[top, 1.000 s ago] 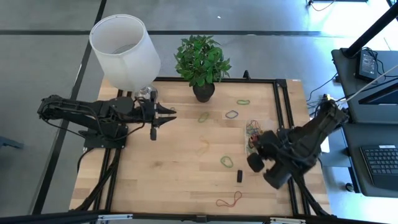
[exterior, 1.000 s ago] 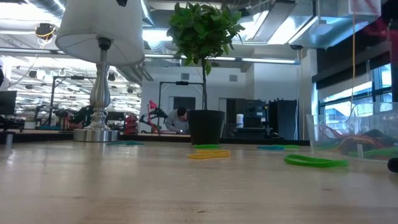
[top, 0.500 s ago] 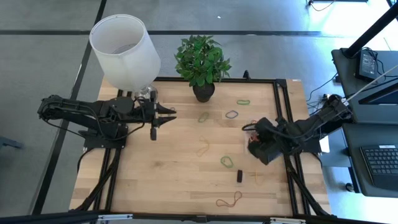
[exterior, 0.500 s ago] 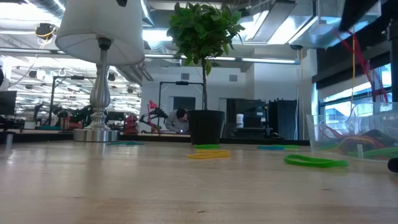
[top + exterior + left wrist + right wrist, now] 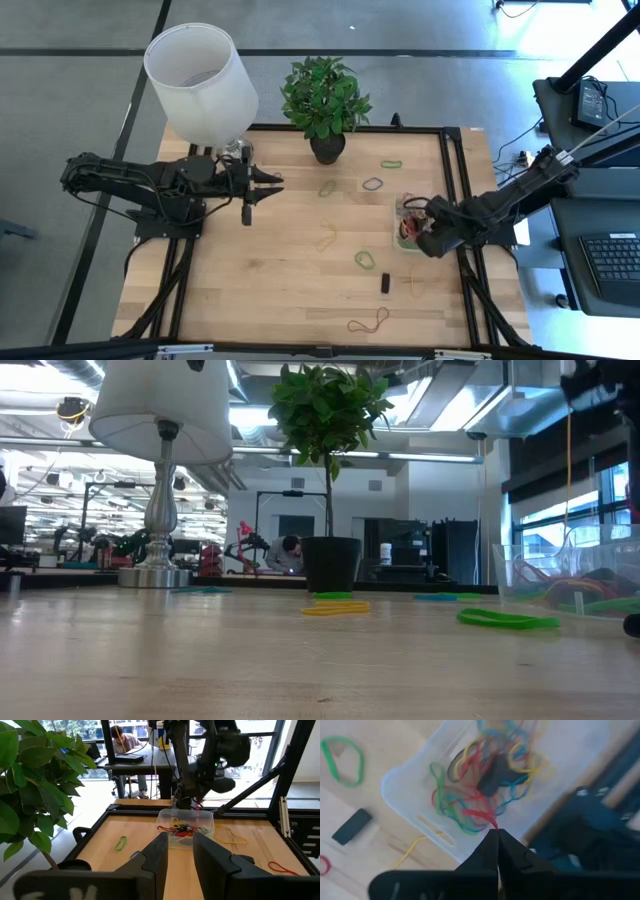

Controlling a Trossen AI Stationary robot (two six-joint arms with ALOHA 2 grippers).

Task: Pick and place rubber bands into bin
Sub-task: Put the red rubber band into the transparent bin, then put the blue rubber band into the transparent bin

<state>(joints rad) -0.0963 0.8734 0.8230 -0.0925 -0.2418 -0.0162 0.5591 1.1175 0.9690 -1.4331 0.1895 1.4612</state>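
The clear bin (image 5: 405,212) (image 5: 400,782) (image 5: 186,818) (image 5: 560,575) sits by the table's right rail and holds a tangle of coloured rubber bands (image 5: 470,775). Several more bands lie loose on the wood: green (image 5: 391,163), grey-blue (image 5: 373,184), yellow (image 5: 327,238), green (image 5: 365,260), red (image 5: 368,321). My right gripper (image 5: 428,240) (image 5: 495,831) hovers over the bin's near right part, shut on a red band. My left gripper (image 5: 276,186) (image 5: 180,852) waits open by the lamp's foot. My right gripper pinches one end of a red rubber band (image 5: 479,815) between its two shut fingertips, coming from above and pointing down. The rest of the band hangs free from the tips above the tangle in the bin.
A small black block (image 5: 385,283) (image 5: 351,826) lies near the bin, with a yellow band (image 5: 415,283) beside it. A potted plant (image 5: 325,100) and a white-shaded lamp (image 5: 200,80) stand at the far edge. Open wood stretches across the table's middle and near left.
My right arm has swung from above the table's near right part toward the far edge, to the bin, and come down lower over it, staying shut. The yellow band it covered now shows. The left arm has kept still.
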